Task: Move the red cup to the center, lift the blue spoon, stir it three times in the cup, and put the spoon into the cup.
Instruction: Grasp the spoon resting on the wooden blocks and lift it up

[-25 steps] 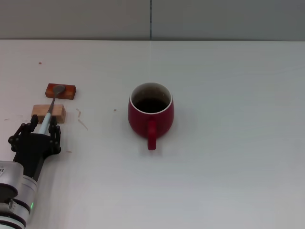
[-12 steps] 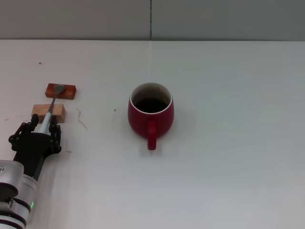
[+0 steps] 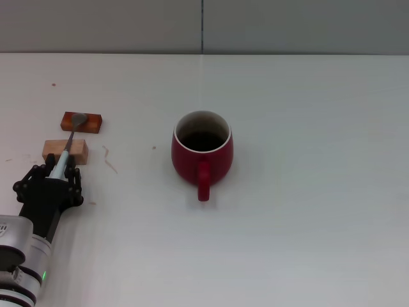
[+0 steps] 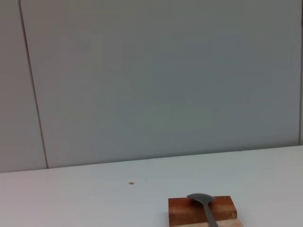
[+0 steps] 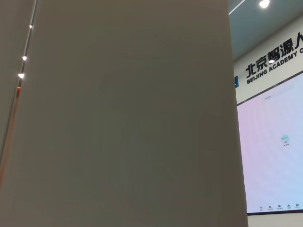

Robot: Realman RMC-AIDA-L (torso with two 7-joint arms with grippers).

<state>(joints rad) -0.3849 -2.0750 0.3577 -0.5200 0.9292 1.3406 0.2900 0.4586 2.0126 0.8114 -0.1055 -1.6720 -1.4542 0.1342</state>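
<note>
The red cup stands upright near the middle of the table, its handle pointing toward me. At the far left lies the blue spoon. Its grey bowl rests on an orange-red block and its pale handle crosses a tan block. My left gripper is open, low at the handle's near end, with a finger on each side of it. The left wrist view shows the spoon's bowl on the orange-red block. My right gripper is out of view.
White table with a few small marks near the blocks. A grey wall runs along the far edge. The right wrist view faces a wall and a lit screen away from the table.
The left gripper has closed slightly around the spoon handle. The spoon and the cup have not moved.
</note>
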